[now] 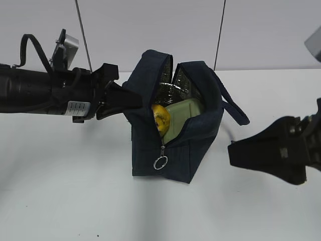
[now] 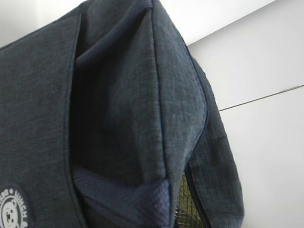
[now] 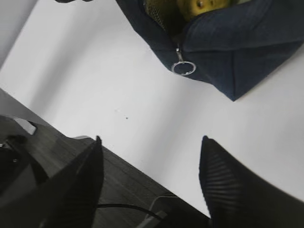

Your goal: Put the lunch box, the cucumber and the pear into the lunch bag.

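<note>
The navy lunch bag (image 1: pixel 193 145) stands open mid-table, silver lining showing. Inside it I see the yellow pear (image 1: pixel 161 117) and the sage-green lid of the lunch box (image 1: pixel 183 117). The cucumber does not show. My left gripper (image 1: pixel 134 102) is at the bag's left flap and looks shut on the fabric; in the left wrist view the bag (image 2: pixel 118 104) fills the frame and hides the fingers. My right gripper (image 1: pixel 231 153) is open and empty, right of the bag and above the table. In the right wrist view its fingertips (image 3: pixel 205 145) stand wide apart below the bag (image 3: pixel 237 42).
The zipper's ring pull (image 1: pixel 160 162) hangs on the bag's front and also shows in the right wrist view (image 3: pixel 183 68). The strap handle (image 1: pixel 235 108) loops out to the right. The white table (image 1: pixel 60 196) ends at a front edge (image 3: pixel 118 156) with a dark surface and a cable beyond.
</note>
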Controlling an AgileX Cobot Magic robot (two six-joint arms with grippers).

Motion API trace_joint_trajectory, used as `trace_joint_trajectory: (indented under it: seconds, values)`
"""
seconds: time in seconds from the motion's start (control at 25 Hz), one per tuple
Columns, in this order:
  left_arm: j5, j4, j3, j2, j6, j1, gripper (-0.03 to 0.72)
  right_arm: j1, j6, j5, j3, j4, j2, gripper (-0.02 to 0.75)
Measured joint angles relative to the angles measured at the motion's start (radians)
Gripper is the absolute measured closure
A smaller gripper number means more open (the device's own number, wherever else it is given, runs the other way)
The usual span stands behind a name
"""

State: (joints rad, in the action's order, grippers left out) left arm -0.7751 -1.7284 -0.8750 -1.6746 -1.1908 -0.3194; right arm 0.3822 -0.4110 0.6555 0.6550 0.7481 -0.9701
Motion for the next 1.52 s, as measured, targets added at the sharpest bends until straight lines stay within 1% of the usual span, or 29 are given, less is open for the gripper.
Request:
trace_joint_trajectory:
  seconds: [0.08, 0.2, 0.32, 0.44, 0.52, 0.6, 0.72, 1.08, 1.2, 1.44, 1.52]
  values:
    - [-0.001, 0.0, 0.0, 0.0, 0.0, 0.0, 0.707, 0.0, -0.103, -0.037, -0.06, 0.156, 0.004, 0.244]
    - [-0.001, 0.0, 0.0, 0.0, 0.0, 0.0, 0.707, 0.0, -0.31, -0.084, -0.144, 0.384, 0.004, 0.245]
    - [-0.001, 0.0, 0.0, 0.0, 0.0, 0.0, 0.707, 0.0, -0.521, -0.113, -0.207, 0.569, 0.004, 0.25]
    - [-0.001, 0.0, 0.0, 0.0, 0.0, 0.0, 0.707, 0.0, -0.773, -0.126, -0.246, 0.71, 0.004, 0.261]
    - [-0.001, 0.0, 0.0, 0.0, 0.0, 0.0, 0.707, 0.0, -0.92, -0.136, -0.26, 0.769, 0.004, 0.27]
    - [-0.001, 0.0, 0.0, 0.0, 0.0, 0.0, 0.707, 0.0, -1.013, -0.156, -0.264, 0.799, 0.004, 0.277]
    - [-0.001, 0.0, 0.0, 0.0, 0.0, 0.0, 0.707, 0.0, -1.058, -0.173, -0.264, 0.813, 0.004, 0.28]
    - [-0.001, 0.0, 0.0, 0.0, 0.0, 0.0, 0.707, 0.0, -1.069, -0.181, -0.264, 0.82, 0.004, 0.281]
    - [-0.001, 0.0, 0.0, 0.0, 0.0, 0.0, 0.707, 0.0, -1.07, -0.158, -0.264, 0.826, -0.002, 0.283]
    - [-0.002, 0.0, 0.0, 0.0, 0.0, 0.0, 0.706, 0.0, -1.13, -0.127, -0.264, 0.83, -0.124, 0.288]
    - [-0.002, 0.0, 0.0, 0.0, 0.0, 0.0, 0.692, 0.0, -1.152, -0.118, -0.264, 0.841, -0.179, 0.288]
